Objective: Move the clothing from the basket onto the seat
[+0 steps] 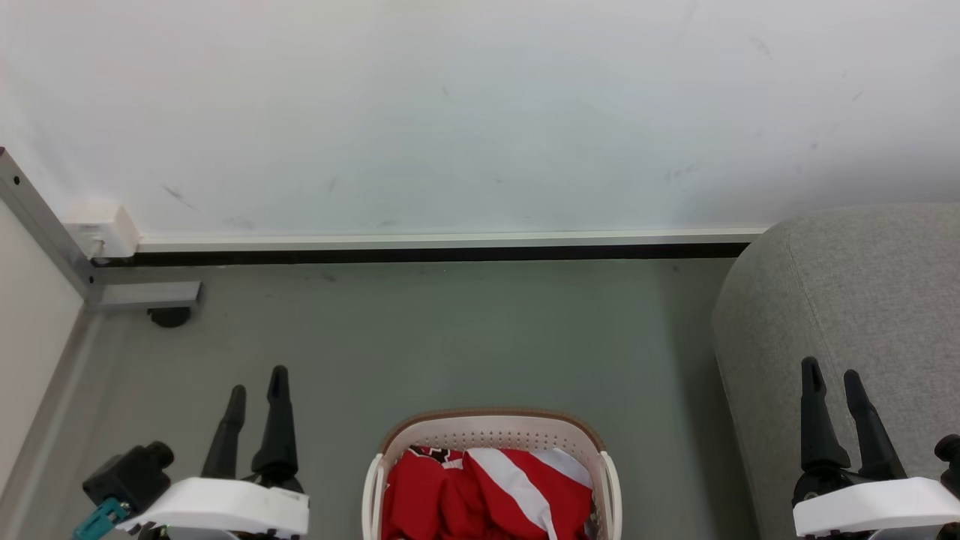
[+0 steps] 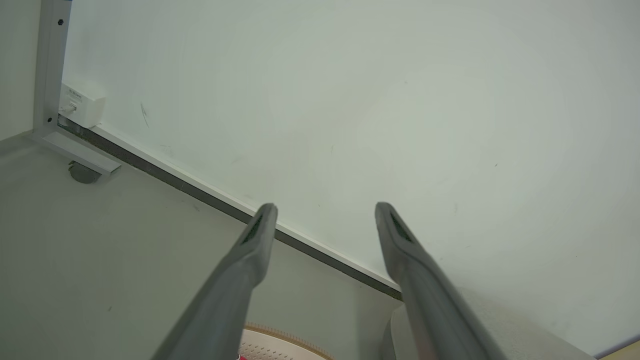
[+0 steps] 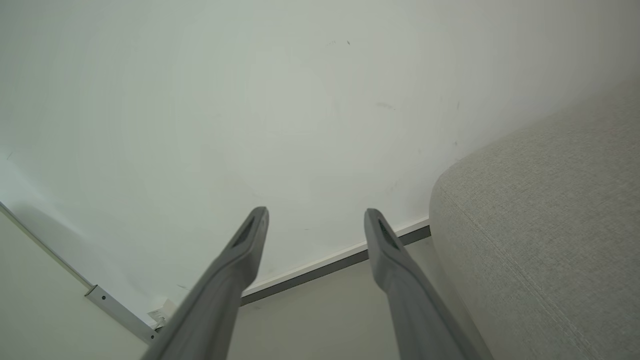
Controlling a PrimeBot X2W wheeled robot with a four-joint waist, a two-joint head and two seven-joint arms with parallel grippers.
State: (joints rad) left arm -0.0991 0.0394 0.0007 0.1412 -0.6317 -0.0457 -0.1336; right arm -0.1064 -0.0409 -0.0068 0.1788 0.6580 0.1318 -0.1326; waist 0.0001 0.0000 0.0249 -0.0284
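Observation:
The cream basket with a brown rim stands on the floor at the bottom middle of the head view, cut off by the frame edge. Red clothing with a white band lies bunched inside it. The grey sofa seat rises at the right. My left gripper hangs open to the left of the basket, holding nothing. My right gripper is open in front of the sofa's side, also empty. The left wrist view catches the basket rim below the open fingers. The sofa sits right of the right fingers.
A white wall with a dark skirting strip closes the back. A grey metal frame post with a foot and a small white box stand at the left. Grey floor spreads between basket and wall.

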